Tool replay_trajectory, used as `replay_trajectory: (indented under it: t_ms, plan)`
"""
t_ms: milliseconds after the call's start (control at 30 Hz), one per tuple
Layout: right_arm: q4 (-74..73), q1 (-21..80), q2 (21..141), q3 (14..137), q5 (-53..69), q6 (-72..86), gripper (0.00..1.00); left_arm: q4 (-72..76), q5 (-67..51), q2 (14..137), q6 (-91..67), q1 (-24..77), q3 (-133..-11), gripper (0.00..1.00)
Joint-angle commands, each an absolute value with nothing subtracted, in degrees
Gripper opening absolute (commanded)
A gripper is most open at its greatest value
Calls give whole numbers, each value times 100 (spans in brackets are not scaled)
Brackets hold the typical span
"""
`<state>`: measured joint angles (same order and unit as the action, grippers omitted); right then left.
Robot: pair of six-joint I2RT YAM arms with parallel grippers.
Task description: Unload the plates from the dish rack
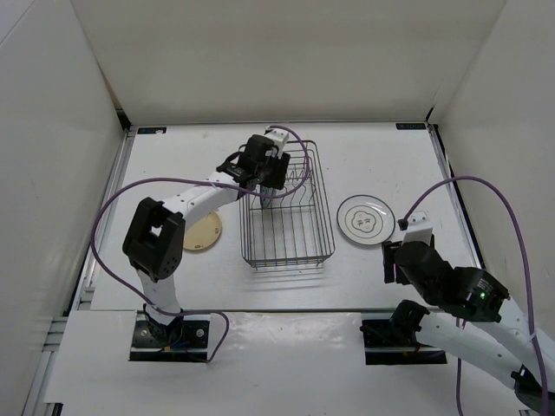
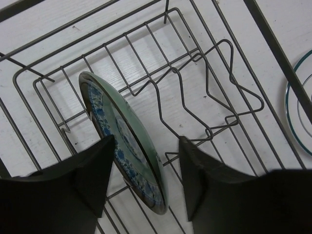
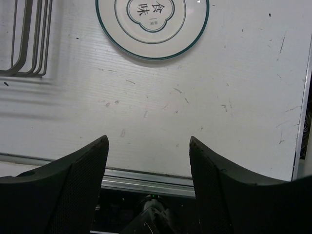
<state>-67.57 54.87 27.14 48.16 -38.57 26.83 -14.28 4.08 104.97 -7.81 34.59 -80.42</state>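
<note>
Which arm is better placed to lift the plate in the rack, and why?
Left: the open left hand straddles the teal-blue patterned plate in the dark wire dish rack; the right hand hangs apart.

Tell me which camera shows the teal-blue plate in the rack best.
Left wrist: the teal-blue plate stands on edge in the dish rack, patterned face clear, inside the open left gripper. Top external: the gripper covers it. Right wrist: not in view, only the white plate and a rack corner.
</note>
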Motion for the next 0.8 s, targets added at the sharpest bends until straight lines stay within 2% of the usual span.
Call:
replay_trajectory:
  t_ms: [0, 67, 100, 200, 533, 767]
  plan:
    - [-6513, 5520, 2663, 4764, -3990, 2663, 70, -1415, 325, 10406, -800, 3410, -8279, 58]
    - [-6530, 5511, 2724, 4764, -3999, 2654, 70, -1415, 325, 10450, -774, 3393, -8262, 50]
    - [-6513, 5519, 2759, 4764, -3999, 2654, 70, -1398, 308, 10450, -756, 3384, -8244, 41]
    - [-6530, 5511, 2839, 4755, -3981, 2654, 70, -1389, 290, 10407, -729, 3401, -8227, 31]
    - [-6495, 5511, 2874, 4746, -3964, 2654, 73, -1178, 237, 10064, -800, 3401, -8112, 26]
    - [-6486, 5511, 2865, 4720, -3973, 2619, 75, -818, 123, 9387, -1256, 3401, -7963, 26]
